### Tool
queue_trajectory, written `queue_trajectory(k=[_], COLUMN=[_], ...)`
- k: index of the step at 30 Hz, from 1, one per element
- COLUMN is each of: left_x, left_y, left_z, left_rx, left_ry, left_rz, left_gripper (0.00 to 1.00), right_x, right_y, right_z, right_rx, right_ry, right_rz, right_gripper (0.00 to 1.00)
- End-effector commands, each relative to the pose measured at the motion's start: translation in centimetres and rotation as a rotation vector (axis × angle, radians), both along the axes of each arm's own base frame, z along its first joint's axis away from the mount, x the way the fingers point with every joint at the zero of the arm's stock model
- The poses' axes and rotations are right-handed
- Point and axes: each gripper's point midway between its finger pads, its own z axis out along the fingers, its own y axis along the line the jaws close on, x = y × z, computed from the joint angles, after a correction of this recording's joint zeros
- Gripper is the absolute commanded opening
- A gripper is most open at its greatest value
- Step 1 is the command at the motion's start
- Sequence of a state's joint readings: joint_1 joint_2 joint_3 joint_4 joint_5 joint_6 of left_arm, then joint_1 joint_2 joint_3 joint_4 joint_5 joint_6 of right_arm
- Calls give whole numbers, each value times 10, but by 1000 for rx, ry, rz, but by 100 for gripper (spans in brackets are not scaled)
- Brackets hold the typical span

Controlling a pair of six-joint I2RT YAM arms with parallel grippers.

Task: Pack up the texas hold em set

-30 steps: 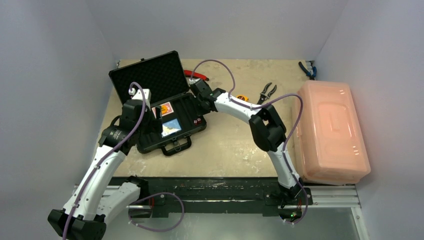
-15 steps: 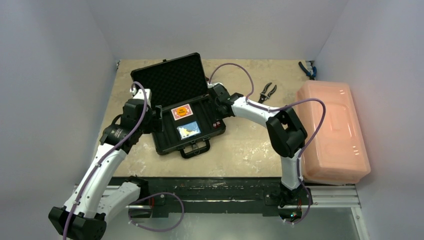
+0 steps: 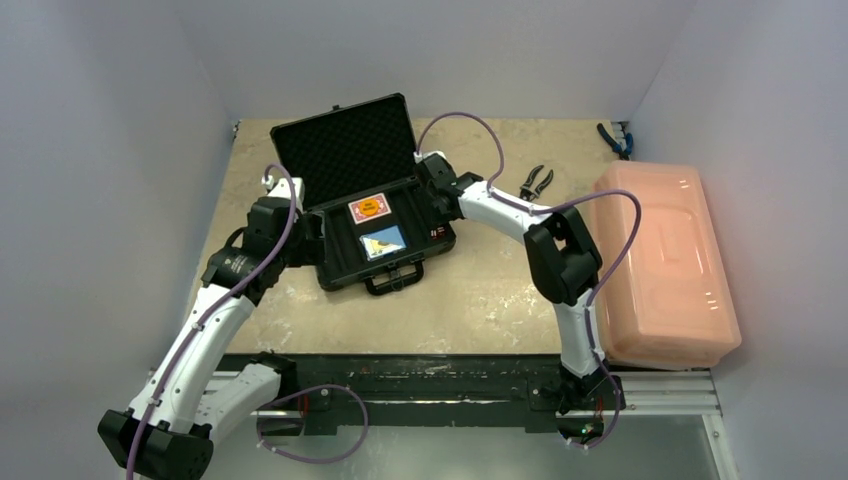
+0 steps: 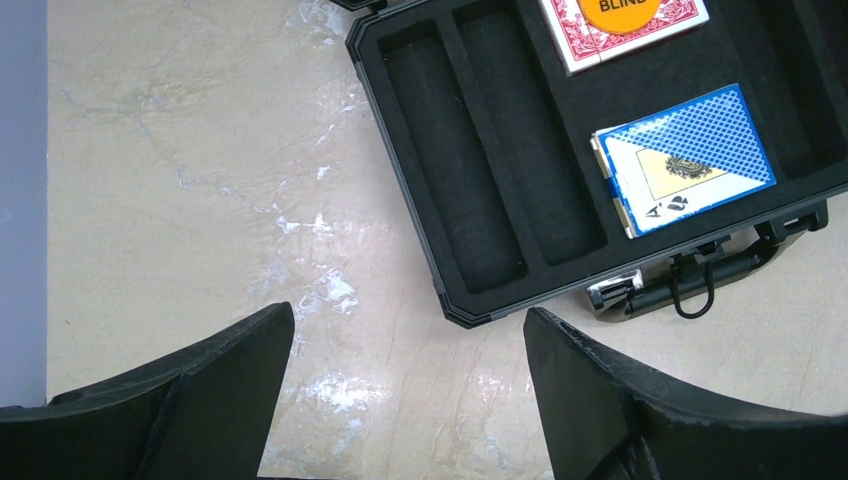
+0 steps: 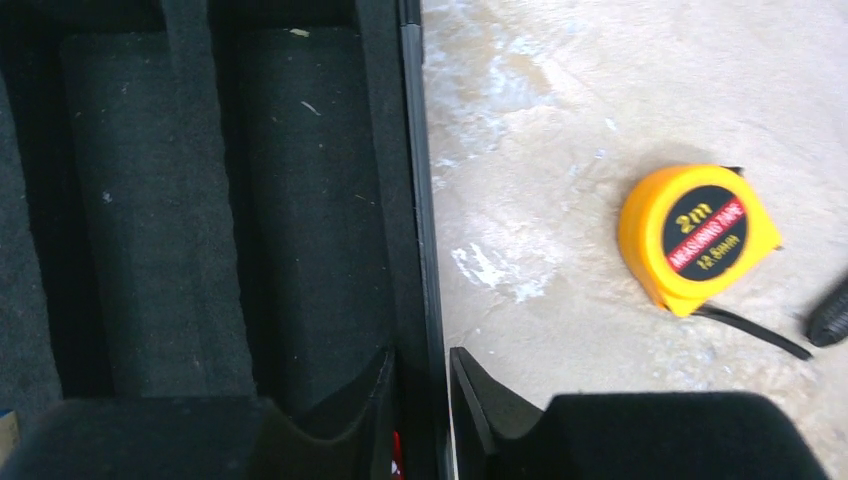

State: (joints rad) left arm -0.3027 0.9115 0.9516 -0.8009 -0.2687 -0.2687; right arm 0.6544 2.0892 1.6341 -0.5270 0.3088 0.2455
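Briefcase (image 3: 345, 150) lies open on the table (image 3: 480, 290), left of centre, lid standing up toward the far wall, handle (image 4: 712, 285) facing the arms. Red deck (image 4: 590, 48) and blue deck (image 4: 690, 160) lie in the middle foam pockets, red one farther back with an orange disc (image 4: 625, 8) on it. Two long foam slots run along the case's left side. Left gripper (image 4: 410, 400) is spread wide above the table, just off the case's near left corner, touching nothing. Right gripper (image 5: 420, 410) straddles the case's right wall, one finger inside, one outside, gap narrow. Whether the pads actually press the wall, cannot tell from this close view. Yellow tape measure (image 5: 700, 235) lies on the table near the case's right side. Pink bin (image 3: 660, 265) at far right, well apart.
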Motion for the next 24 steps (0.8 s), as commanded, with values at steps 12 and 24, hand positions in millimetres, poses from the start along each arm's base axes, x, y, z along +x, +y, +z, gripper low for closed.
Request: queue_trajectory(k=[12,24], left_x=[22,70], left_y=[0,9], left_z=[22,90], left_rx=[7,-41], left_ry=[-74,-220], left_rz=[4,96], left_gripper=[85,91], right_x=[17,-47], right_y=[-35,-36], right_z=[84,119], right_rx=[-33,209], right_ry=[-204,-155], right_rz=[-116,-104], right_gripper=[45,52])
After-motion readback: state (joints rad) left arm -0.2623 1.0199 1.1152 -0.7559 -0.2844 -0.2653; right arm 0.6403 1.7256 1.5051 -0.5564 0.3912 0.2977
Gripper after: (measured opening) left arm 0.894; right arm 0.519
